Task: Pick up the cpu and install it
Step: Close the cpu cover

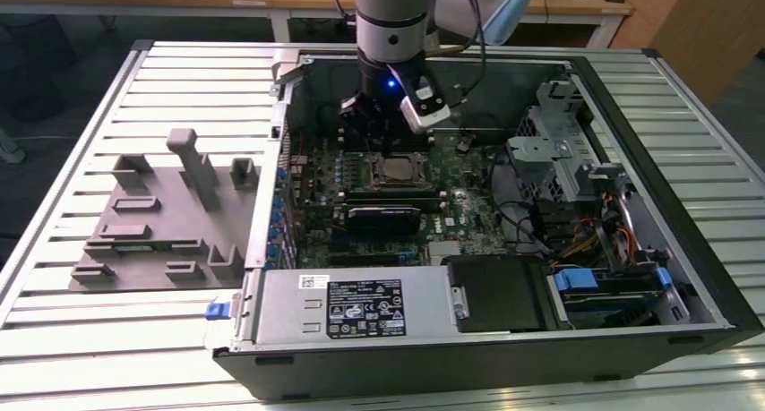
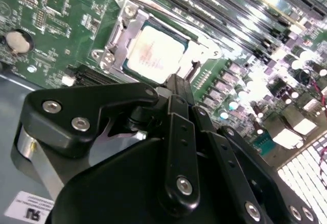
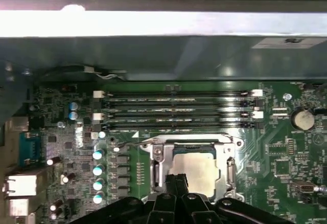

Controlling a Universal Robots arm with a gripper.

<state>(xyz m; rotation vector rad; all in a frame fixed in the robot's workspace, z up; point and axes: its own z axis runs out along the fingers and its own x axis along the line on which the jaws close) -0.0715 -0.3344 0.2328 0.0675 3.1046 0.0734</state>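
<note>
The cpu is a shiny silver-grey square lying flat inside the metal-framed socket on the green motherboard of the open computer case. In both wrist views the cpu sits level within the socket frame. My gripper hangs just above it, toward the case's far wall. Its black fingers are pressed together with nothing between them. Their tips reach over one edge of the socket, apart from the chip.
Memory slots run beside the socket. A black card, power supply, drive cage and loose cables crowd the case. Grey plastic holder blocks stand on the slatted table at the exterior view's left.
</note>
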